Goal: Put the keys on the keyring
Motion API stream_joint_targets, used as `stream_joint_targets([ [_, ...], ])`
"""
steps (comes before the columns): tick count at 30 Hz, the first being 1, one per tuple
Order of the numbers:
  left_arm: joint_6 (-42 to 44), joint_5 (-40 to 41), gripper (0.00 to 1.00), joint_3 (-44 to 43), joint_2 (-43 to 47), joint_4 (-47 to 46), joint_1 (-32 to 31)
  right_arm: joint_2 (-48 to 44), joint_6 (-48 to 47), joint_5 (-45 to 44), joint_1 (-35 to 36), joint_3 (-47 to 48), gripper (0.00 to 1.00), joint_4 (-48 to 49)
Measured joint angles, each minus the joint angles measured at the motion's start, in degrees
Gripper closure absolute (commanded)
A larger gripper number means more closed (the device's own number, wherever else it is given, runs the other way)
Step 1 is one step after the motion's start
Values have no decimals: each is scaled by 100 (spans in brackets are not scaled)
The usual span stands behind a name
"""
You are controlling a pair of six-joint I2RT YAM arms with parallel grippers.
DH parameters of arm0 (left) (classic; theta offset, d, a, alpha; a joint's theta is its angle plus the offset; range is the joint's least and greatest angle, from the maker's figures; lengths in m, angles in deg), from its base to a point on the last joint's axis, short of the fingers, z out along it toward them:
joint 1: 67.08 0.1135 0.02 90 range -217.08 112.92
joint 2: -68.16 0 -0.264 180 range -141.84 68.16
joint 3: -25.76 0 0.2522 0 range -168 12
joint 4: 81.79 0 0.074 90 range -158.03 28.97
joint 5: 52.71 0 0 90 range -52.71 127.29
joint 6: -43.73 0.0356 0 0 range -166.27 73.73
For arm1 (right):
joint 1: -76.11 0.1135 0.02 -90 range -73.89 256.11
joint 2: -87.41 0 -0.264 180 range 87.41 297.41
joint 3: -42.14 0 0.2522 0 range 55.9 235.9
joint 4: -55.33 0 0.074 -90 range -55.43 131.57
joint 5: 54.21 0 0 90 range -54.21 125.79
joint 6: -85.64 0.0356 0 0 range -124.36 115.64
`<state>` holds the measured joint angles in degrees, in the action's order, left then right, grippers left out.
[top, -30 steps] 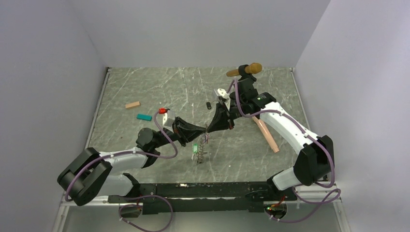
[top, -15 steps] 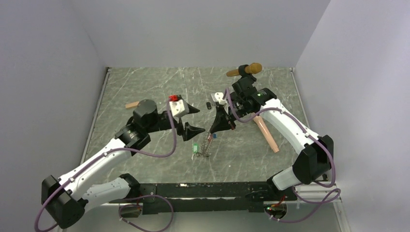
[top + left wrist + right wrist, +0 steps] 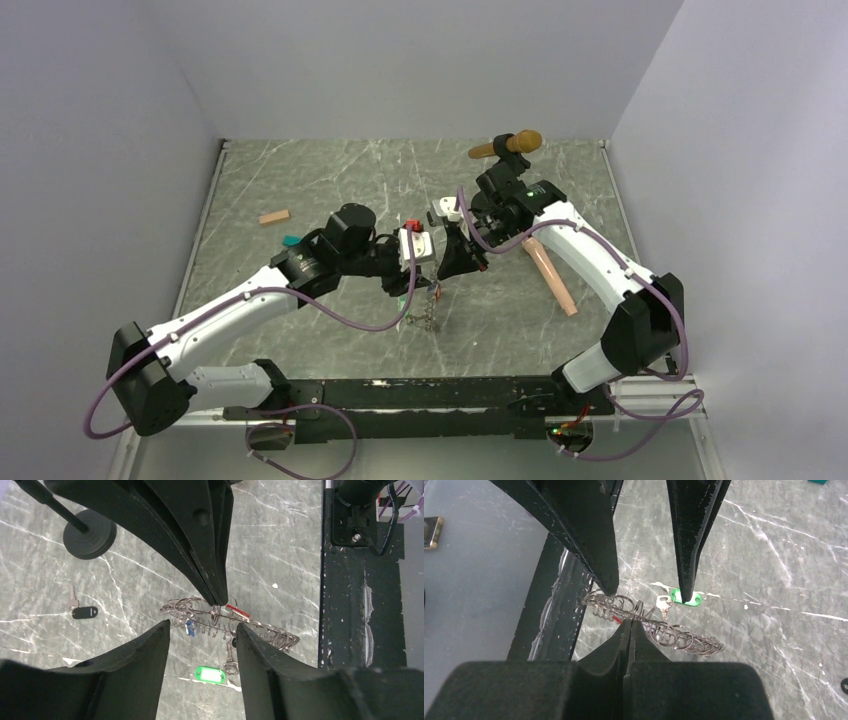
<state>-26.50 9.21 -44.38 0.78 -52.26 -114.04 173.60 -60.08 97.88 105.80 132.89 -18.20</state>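
The left arm (image 3: 250, 300) reaches from the near left corner across the desk (image 3: 300, 170) to its middle, and its wrist tips the left jaws down toward the surface. The right arm (image 3: 590, 255) bends in from the right side and also points down, so that the two wrists almost meet above the centre.

The left jaws are released. There is a clear gap between the fingers (image 3: 145, 655) and they grasp nothing. The right jaws are clenched on one link of the keyring (image 3: 265, 634), a chain of thin grey rings that droops to both sides of the grip, just in front of the left jaws. I cannot tell whether its ends rest on the desk.

A key with a green tag (image 3: 209, 674) is just beside the chain, and its metal part lies on the desk, clear of the rings. A red tag (image 3: 235, 609) and a blue tag (image 3: 189, 626) sit among the rings. A key with a black tag (image 3: 82, 612) lies well apart on the desk, near the black round stand base (image 3: 90, 540).

From above, the arms hide most of the chain. That view shows the microphone (image 3: 520, 142) at the far side, a pink rod (image 3: 552, 275) beside the right forearm, a tan block (image 3: 274, 216), and a teal block (image 3: 290, 240) half covered by the left arm. The right wrist view shows the two left fingers standing apart beyond the chain.
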Motion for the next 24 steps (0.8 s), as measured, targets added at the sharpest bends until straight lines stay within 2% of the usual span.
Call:
stream_joint_targets([
  [5, 55, 98, 56, -87, -39, 2, -39, 22, -48, -9, 4, 15, 100, -48],
  [14, 11, 31, 59, -66, -129, -129, -52, 24, -50, 11, 4, 31, 100, -66],
  [18, -63, -57, 68, -9, -149, -317, -55, 24, -52, 37, 4, 33, 100, -66],
  [24, -131, -125, 69, -9, -240, -413, -55, 37, -68, 101, 4, 46, 100, -74],
])
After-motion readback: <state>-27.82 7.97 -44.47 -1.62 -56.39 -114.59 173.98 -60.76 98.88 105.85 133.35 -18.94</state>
